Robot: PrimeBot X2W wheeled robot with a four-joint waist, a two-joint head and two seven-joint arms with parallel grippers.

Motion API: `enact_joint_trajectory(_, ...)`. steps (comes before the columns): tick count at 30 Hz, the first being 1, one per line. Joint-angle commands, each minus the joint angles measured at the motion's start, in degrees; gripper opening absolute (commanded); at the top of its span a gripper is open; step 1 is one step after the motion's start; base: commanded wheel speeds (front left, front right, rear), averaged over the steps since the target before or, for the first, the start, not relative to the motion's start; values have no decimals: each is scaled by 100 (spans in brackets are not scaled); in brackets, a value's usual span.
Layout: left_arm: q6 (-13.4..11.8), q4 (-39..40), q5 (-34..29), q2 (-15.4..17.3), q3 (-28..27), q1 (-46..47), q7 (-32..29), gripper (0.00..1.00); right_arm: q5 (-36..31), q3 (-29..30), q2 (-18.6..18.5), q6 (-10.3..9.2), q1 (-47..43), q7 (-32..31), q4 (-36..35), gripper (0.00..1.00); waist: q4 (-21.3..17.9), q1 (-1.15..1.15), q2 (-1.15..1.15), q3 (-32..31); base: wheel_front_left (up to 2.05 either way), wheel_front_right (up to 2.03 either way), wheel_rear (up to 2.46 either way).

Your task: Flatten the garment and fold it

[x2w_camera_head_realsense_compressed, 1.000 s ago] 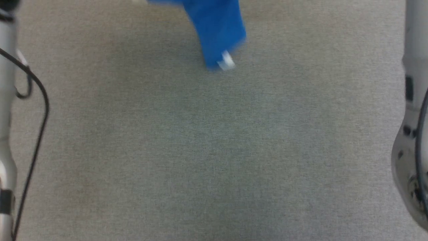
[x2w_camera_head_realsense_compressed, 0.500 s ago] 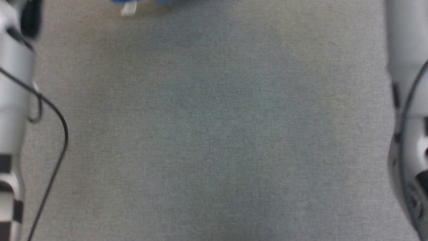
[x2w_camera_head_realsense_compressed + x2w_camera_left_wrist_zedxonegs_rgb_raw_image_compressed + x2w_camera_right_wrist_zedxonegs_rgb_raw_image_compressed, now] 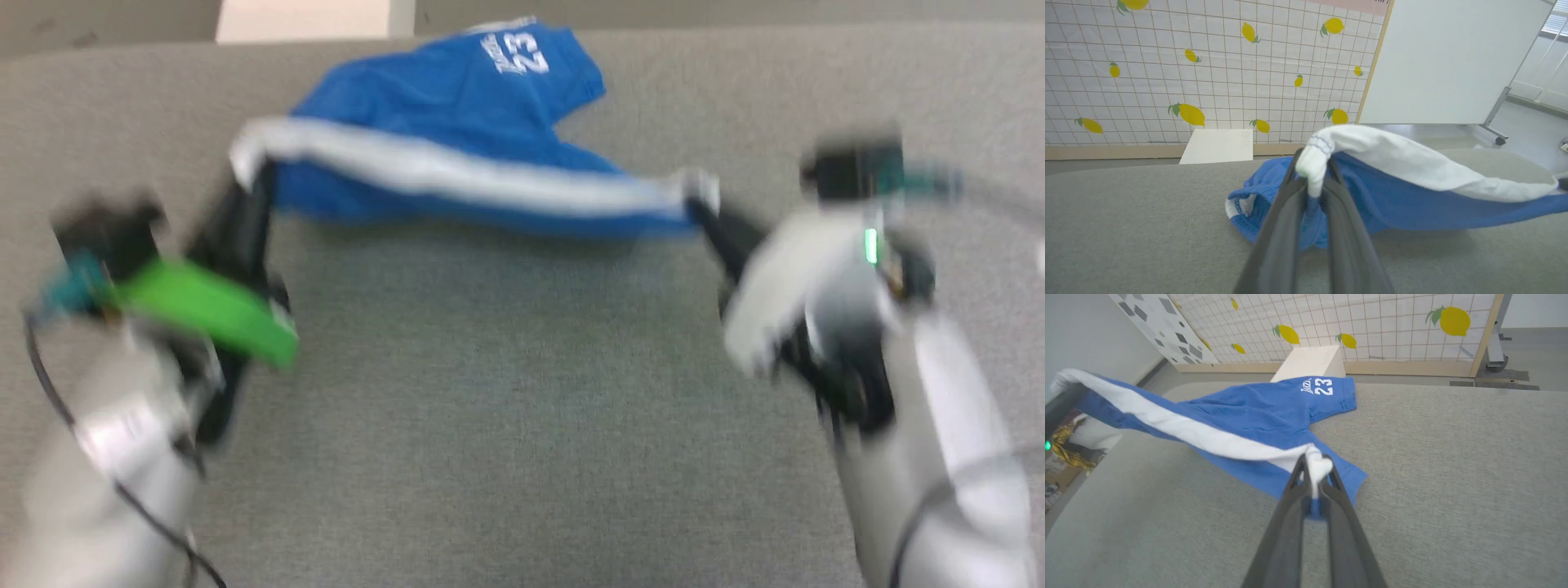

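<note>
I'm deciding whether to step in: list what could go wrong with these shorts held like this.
The left claw and right claw each pinch only an end of the shorts' white side stripe; a tug could slip one free. The far leg lies on the grey surface while the near leg's edge is held up, so lowering now may trap creases.

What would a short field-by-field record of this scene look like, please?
garment: blue shorts, partly lifted, far leg resting on the grey surface
side stripe: white, stretched between both claws
left claw: shut on the stripe's waist end
right claw: shut on the stripe's hem end
print: white 23 on the far leg
fold: not yet done
</note>
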State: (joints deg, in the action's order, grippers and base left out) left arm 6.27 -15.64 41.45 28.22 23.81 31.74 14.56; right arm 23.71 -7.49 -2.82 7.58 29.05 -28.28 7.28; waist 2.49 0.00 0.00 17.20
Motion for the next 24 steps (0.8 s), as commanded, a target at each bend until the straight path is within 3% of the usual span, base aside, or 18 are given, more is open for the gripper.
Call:
enact_joint_trajectory(1,-52,190,27,-85,-49,-435,41,0,146,106,-6,-9,-504,-66,-279,0,125,0,0,-471,0,0,0)
enact_joint_trajectory(7,-295,578,120,-89,160,-1962,-73,0,729,413,-6,-9,-2469,-647,-1162,0,242,0,0,-941,0,0,0)
enact_joint_trajectory(12,-408,579,313,46,436,-2784,-596,0,911,466,-6,-9,-3645,-1452,-1667,0,284,0,0,-1253,0,0,0)
enact_joint_trajectory(20,-719,928,989,383,453,-3663,-1618,0,1233,480,-6,-9,-4755,-3210,-2340,0,189,0,0,-1488,0,0,0)
enact_joint_trajectory(24,-842,1312,1309,445,220,-3778,-1726,0,1318,568,-6,-9,-4595,-3335,-2656,0,105,0,0,-1432,0,0,0)
